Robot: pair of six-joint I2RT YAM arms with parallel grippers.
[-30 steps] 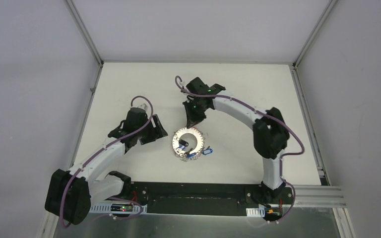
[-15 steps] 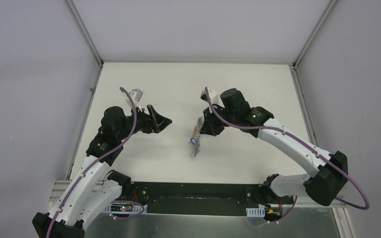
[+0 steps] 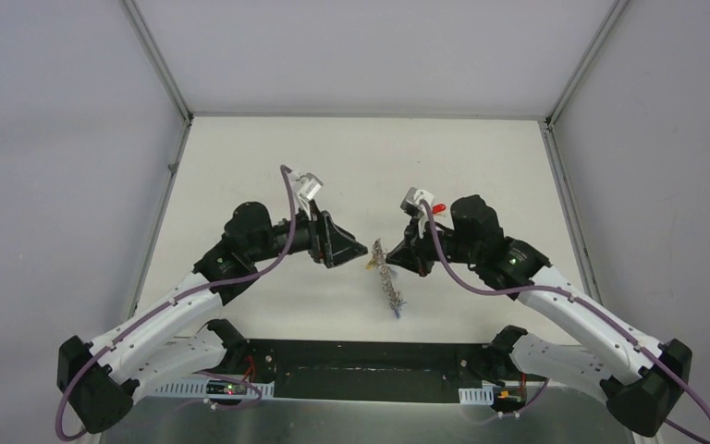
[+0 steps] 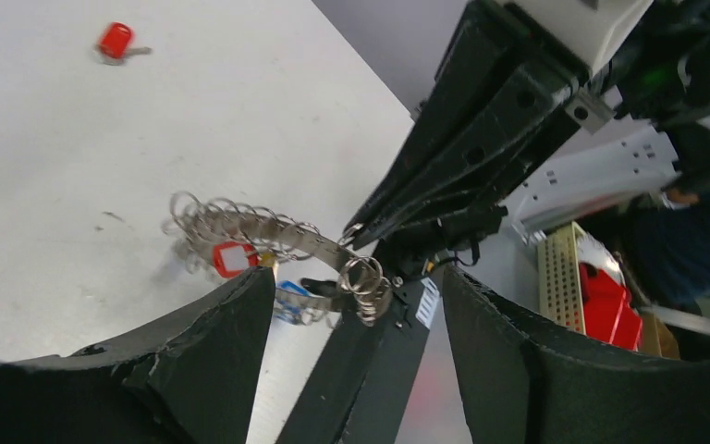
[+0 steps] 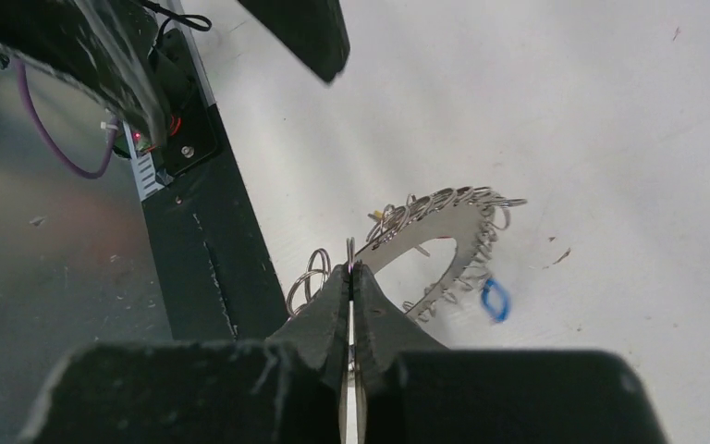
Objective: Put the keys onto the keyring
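Above the white tabletop [image 3: 240, 157], right tool [image 5: 351, 268] pinches the keyring [image 5: 453, 222] aloft; left tool [image 3: 359, 250] faces it, spread wide.

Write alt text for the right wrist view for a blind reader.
The right gripper has its black fingers shut on the edge of a large flat grey metal ring fringed with small wire loops, holding it over the white table. A blue oval tag dangles from it.
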